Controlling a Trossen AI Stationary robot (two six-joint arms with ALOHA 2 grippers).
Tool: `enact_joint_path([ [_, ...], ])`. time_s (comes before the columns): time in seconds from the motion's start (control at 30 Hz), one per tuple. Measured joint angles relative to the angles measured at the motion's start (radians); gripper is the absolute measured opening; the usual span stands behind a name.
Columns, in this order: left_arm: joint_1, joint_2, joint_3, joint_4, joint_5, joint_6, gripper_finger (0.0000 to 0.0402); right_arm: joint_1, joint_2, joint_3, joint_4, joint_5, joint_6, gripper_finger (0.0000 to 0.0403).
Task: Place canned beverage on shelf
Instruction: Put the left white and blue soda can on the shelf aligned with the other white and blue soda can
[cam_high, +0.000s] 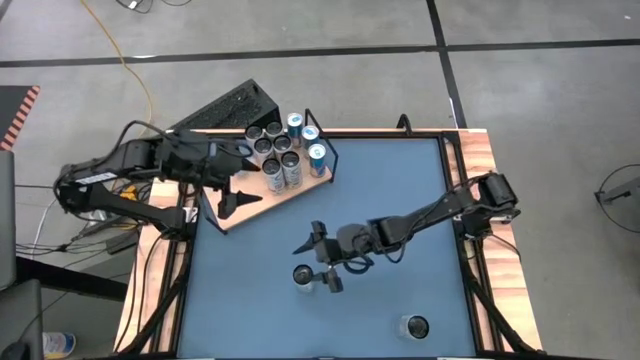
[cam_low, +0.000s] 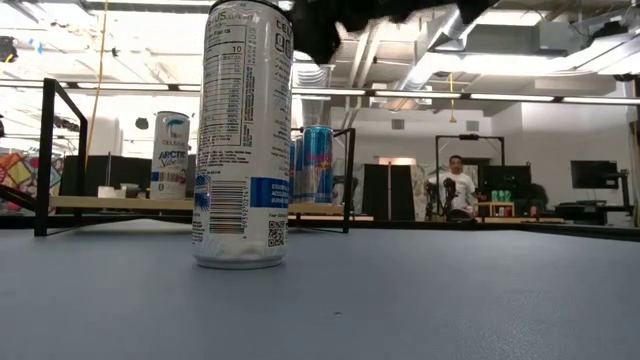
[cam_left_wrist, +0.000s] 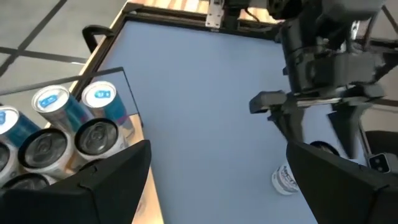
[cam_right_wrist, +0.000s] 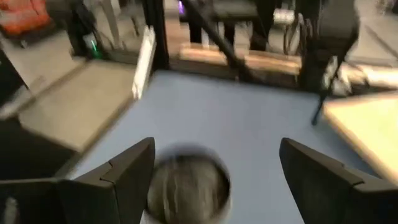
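Observation:
A tall white can (cam_high: 303, 275) (cam_low: 243, 135) stands upright on the blue tabletop. My right gripper (cam_high: 316, 265) (cam_right_wrist: 214, 180) is open, with a finger on either side of the can's top (cam_right_wrist: 189, 186); I see no touch. The shelf (cam_high: 258, 200), a pale wood board with a black wire frame (cam_low: 45, 150), lies at the far left and carries several upright cans (cam_high: 285, 150) (cam_left_wrist: 56, 124). My left gripper (cam_high: 238, 195) (cam_left_wrist: 217, 180) hangs open above the shelf's near end with nothing between its fingers.
A second can (cam_high: 416, 326) stands near the table's front edge, right of centre. Wooden rails (cam_high: 480, 200) border the tabletop. A dark slatted object (cam_high: 225, 108) lies just beyond the shelf. Bare blue table (cam_high: 400, 190) spreads between the shelf and the right arm. A person (cam_low: 458, 185) sits far behind.

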Motion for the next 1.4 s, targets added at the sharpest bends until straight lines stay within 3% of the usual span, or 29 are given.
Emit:
enact_joint_path([
  [0.3,-0.036,0.003,0.000,-0.001,-0.023,-0.019,0.0360,-0.001,0.011,0.005,-0.007,-0.062,0.051,0.0329],
  [0.63,-0.062,0.003,0.000,0.000,-0.121,-0.029,0.0360,0.001,0.012,0.005,-0.044,-0.078,0.081,0.0365],
  [1.27,-0.070,0.003,0.000,0.000,-0.202,-0.049,0.0360,-0.014,0.014,0.005,-0.073,-0.082,0.103,0.0345],
  [1.4,-0.070,0.003,0.000,-0.001,-0.202,-0.058,0.0360,-0.011,0.066,0.004,-0.041,-0.101,0.155,0.0345],
])
